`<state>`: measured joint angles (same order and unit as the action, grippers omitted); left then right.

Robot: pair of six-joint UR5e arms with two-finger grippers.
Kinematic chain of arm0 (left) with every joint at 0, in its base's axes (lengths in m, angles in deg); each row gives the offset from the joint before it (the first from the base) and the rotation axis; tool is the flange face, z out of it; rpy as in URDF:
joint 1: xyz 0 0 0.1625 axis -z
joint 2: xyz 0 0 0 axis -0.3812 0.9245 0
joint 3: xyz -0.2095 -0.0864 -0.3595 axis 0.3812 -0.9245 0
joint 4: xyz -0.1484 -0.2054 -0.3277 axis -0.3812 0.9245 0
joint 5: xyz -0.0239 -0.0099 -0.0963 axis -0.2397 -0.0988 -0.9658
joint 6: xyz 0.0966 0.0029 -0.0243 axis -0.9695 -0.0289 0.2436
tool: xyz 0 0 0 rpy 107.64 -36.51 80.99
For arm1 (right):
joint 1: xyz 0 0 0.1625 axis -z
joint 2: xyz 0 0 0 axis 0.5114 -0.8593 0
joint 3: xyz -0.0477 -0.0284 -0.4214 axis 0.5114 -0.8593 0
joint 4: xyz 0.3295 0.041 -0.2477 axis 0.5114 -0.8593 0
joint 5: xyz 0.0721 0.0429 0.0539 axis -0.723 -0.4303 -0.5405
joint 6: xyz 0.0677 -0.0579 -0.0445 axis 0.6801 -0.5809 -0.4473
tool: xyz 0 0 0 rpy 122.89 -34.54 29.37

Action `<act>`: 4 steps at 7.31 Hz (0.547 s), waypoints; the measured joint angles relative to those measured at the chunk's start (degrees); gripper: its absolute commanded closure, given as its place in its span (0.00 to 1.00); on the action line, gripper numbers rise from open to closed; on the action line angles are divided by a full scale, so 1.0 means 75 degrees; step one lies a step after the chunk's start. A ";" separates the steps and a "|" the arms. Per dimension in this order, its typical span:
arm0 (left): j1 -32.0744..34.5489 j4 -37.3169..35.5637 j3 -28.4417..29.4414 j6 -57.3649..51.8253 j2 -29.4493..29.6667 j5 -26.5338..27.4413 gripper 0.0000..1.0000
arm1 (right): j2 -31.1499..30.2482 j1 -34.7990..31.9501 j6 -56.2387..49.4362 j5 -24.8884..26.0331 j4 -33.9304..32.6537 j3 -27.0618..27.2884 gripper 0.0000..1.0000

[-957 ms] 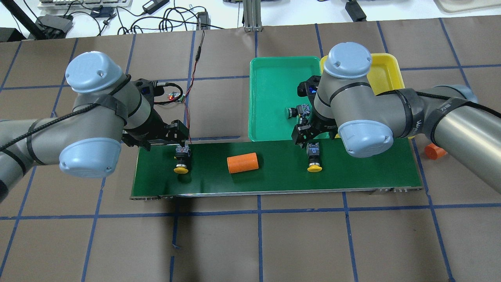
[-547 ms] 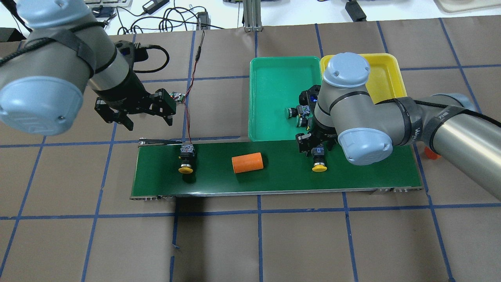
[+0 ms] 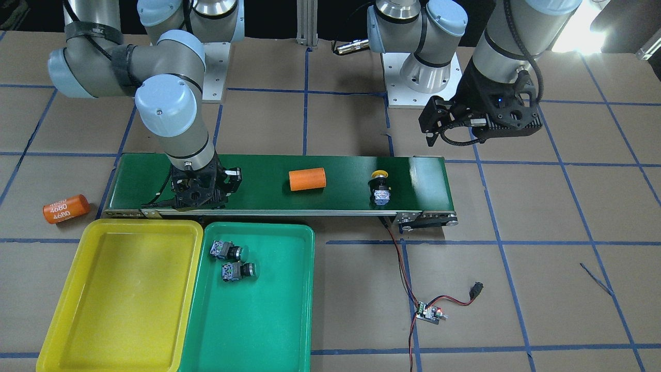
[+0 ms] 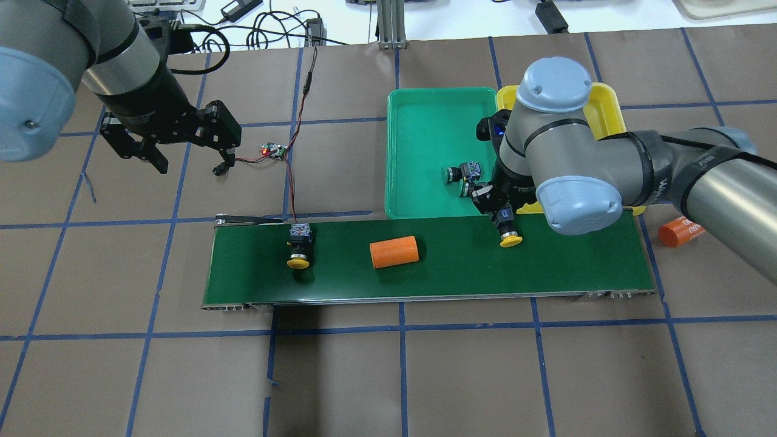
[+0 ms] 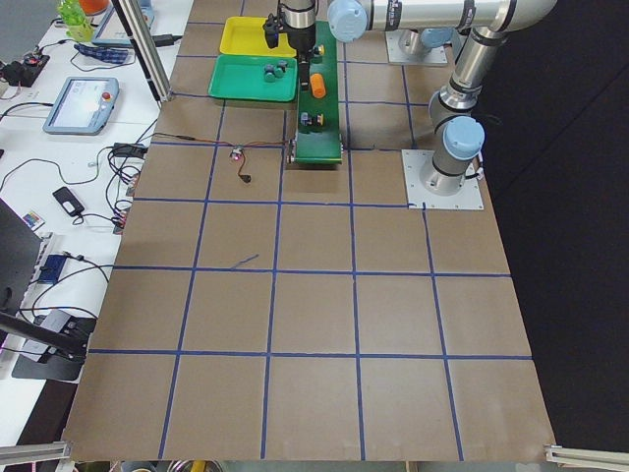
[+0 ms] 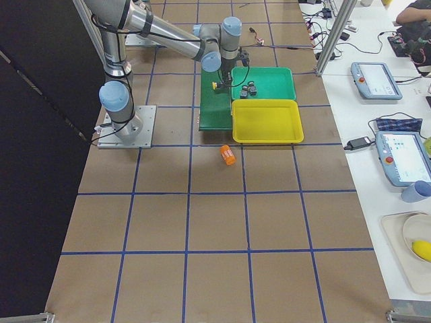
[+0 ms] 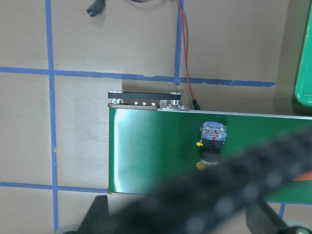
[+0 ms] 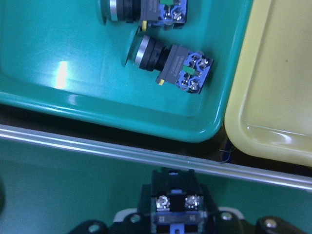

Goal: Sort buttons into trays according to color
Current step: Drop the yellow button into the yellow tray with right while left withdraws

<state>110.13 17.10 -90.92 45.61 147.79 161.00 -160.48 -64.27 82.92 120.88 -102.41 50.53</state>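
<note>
**Jaws clamped on a yellow cap at the seam between two trays**

Closed narrow, my right gripper [image 4: 502, 216] holds a yellow-capped button [image 4: 511, 241] by its contact-block end, the cap sticking out toward the near side. It hangs over the far edge of the conveyor belt [image 4: 455, 273]. That puts it just short of where the green tray [image 4: 425, 115] and the yellow tray [image 4: 601, 112] meet side by side. My left gripper [image 4: 191, 165] is spread wide and holds nothing. It hovers well to the far left of the belt, near the small circuit board [image 4: 274, 150].

Both green-capped buttons [image 3: 233, 261] already lie in the green tray. A second yellow-capped button [image 4: 300, 244] lies on the belt's left part, with an orange cylinder [image 4: 394, 252] to its right (not mine to sort).

What worries me is the release point. From my right wrist camera the trays' rims meet almost straight ahead, so letting go too soon or too far left would put a yellow cap in with the green ones. The grip is also far from the cap, so I judge that the heavy end could swing or slip on a fast carry. My elbow hides the fingers from above, so I cannot be sure how squarely they seat. If I travel low, the block or cap may clip a tray rim and twist out.
</note>
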 measured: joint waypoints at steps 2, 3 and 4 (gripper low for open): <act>-0.0041 -0.0507 0.0141 -0.0018 0.0178 0.0003 0.00 | 0.0783 0.0266 -0.0056 0.0129 0.0031 -0.1217 0.90; -0.0044 -0.0627 0.0176 -0.0017 0.0231 -0.0005 0.00 | 0.1244 0.0419 -0.0077 0.0341 0.0086 -0.1813 0.83; -0.0046 -0.0662 0.0253 -0.0018 0.0295 -0.0013 0.00 | 0.1632 0.0584 -0.0096 0.0485 0.0109 -0.2205 0.57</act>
<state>109.78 12.14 -89.02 45.47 150.00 160.91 -148.24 -59.89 82.20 124.52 -101.59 33.99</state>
